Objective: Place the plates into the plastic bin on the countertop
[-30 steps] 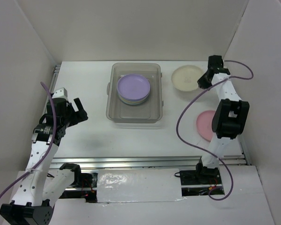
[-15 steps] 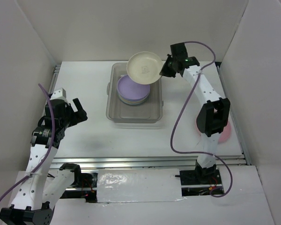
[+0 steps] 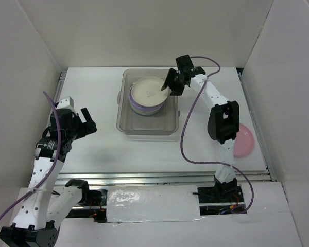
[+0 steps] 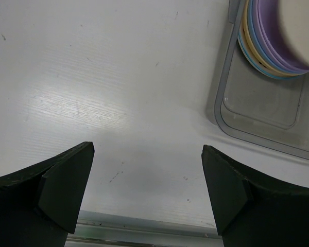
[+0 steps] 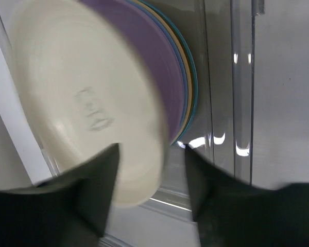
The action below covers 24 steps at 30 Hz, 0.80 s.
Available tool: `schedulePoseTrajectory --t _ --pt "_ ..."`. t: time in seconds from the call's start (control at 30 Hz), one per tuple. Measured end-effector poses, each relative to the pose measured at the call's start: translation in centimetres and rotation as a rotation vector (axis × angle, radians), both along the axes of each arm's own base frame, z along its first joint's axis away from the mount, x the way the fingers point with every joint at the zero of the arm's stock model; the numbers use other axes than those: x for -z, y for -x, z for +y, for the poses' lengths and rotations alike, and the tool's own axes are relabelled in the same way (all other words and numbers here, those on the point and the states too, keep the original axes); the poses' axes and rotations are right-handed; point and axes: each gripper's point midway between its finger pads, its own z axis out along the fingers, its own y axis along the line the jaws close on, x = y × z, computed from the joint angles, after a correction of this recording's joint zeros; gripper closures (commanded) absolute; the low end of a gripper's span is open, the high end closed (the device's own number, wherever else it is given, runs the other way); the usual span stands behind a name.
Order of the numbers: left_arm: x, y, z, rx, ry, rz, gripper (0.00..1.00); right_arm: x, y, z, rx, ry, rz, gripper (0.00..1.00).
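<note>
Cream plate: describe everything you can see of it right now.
The cream plate is round, matte plastic-looking, with a faint embossed mark at its centre. It is dropping, tilted, onto the plate stack (lavender, yellow-orange, blue rims showing) inside the plastic bin. It is motion-blurred in the right wrist view; the right claw stands open over its rim, contact unclear.

The flat white tabletop (image 3: 100, 149), with metal rails (image 3: 144, 176) along its edges, carries two things directly — a clear greyish rectangular plastic bin (image 3: 147, 125) mid-width toward the far edge, and a small round pink plastic plate (image 3: 245, 140) by the right edge.
</note>
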Motion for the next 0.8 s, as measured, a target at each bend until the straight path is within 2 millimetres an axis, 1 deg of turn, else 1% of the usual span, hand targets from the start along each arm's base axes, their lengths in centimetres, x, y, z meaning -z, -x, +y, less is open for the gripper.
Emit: schedulePoseTrajectory --t 0.03,0.07,0.17,0.27,0.33,0.4,0.43,0.47,0.5,0.53,0.57,0.63,0.67,0.7,0.73,0.8 --pt "0.0 0.0 0.0 0.001 0.000 0.001 0.01 -0.1 -0.1 0.1 -0.005 -0.004 -0.007 0.18" --pt "0.0 0.0 0.0 0.001 0.001 0.000 0.01 -0.2 -0.1 0.4 -0.005 -0.012 -0.008 0.00" --pt "0.0 0.0 -0.1 0.003 0.002 0.001 0.01 -0.4 0.2 1.1 -0.033 -0.016 -0.015 0.00" --pt "0.0 0.0 -0.1 0.003 0.002 0.001 0.01 -1.5 0.8 1.9 -0.050 -0.023 -0.032 0.00" --pt "0.0 0.0 -0.1 0.003 0.002 0.000 0.01 -3.3 1.1 1.6 -0.042 -0.021 -0.065 0.00" --pt "0.0 0.0 -0.1 0.004 0.003 -0.002 0.01 -5.6 1.9 0.1 -0.003 0.003 -0.107 0.00" --pt "-0.1 0.1 -0.1 0.005 0.003 -0.004 0.01 -7.9 2.8 -2.0 0.054 0.034 -0.150 0.00" --pt "-0.1 0.1 -0.1 0.005 0.003 -0.007 0.01 -8.9 3.3 -3.2 0.087 0.051 -0.166 0.00" --pt "-0.2 0.1 -0.1 0.005 0.004 -0.010 0.01 -10.7 4.2 -5.6 0.152 0.068 -0.207 0.00" --pt "-0.3 0.2 -0.1 0.006 0.004 -0.013 0.01 -12.1 5.5 -8.3 0.221 0.084 -0.235 0.00" --pt "-0.3 0.2 -0.1 0.007 0.005 -0.016 0.01 -13.2 7.3 -11.5 0.303 0.103 -0.260 0.00" --pt "-0.4 0.2 -0.2 0.009 0.007 -0.021 0.01 -14.4 11.2 -17.8 0.491 0.142 -0.294 0.00" --pt "-0.4 0.2 -0.2 0.011 0.007 -0.022 0.01 -14.2 13.3 -20.6 0.585 0.163 -0.298 0.00" --pt "-0.4 0.2 -0.2 0.010 0.008 -0.022 0.01 -13.3 15.0 -22.6 0.661 0.188 -0.276 0.00" --pt "-0.4 0.2 -0.2 0.010 0.008 -0.022 0.01 -12.4 16.8 -24.1 0.726 0.205 -0.258 0.00" --pt "-0.5 0.2 -0.2 0.010 0.008 -0.023 0.01 -9.3 20.4 -26.2 0.823 0.237 -0.185 0.00"
